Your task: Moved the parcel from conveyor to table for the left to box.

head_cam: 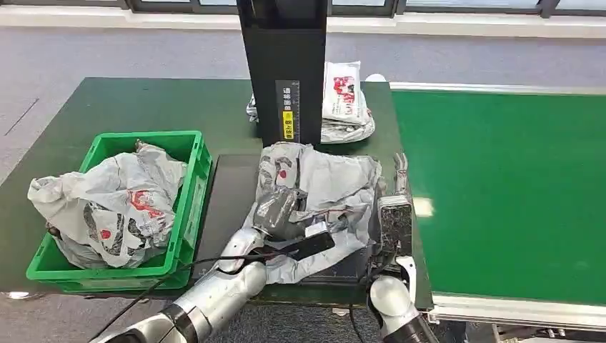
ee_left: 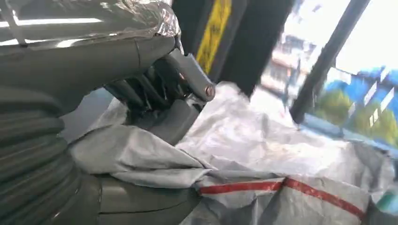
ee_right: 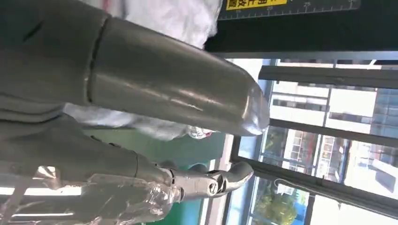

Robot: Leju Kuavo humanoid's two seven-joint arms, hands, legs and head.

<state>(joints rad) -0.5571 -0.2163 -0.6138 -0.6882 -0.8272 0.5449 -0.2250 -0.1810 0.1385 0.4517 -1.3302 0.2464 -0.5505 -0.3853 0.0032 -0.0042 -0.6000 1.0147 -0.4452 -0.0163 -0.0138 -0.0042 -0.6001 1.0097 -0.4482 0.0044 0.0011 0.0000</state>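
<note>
A crumpled grey parcel (head_cam: 332, 179) with red print lies on a black pad (head_cam: 230, 187) in the middle of the table, in front of the black post. My left hand (head_cam: 279, 211) rests on the parcel's near left part. In the left wrist view its fingers (ee_left: 157, 89) curl down onto a fold of the parcel (ee_left: 263, 140), with the thumb under that fold, so it grips the wrapper. My right hand (head_cam: 395, 211) lies flat beside the parcel's right edge, holding nothing. In the right wrist view its fingers (ee_right: 213, 180) are stretched out straight.
A green crate (head_cam: 146, 136) at the left holds more grey parcels (head_cam: 114, 204). The black scanner post (head_cam: 284, 71) stands behind the pad, with white and grey parcels (head_cam: 345, 100) behind it to the right. The green conveyor belt (head_cam: 500, 193) runs along the right.
</note>
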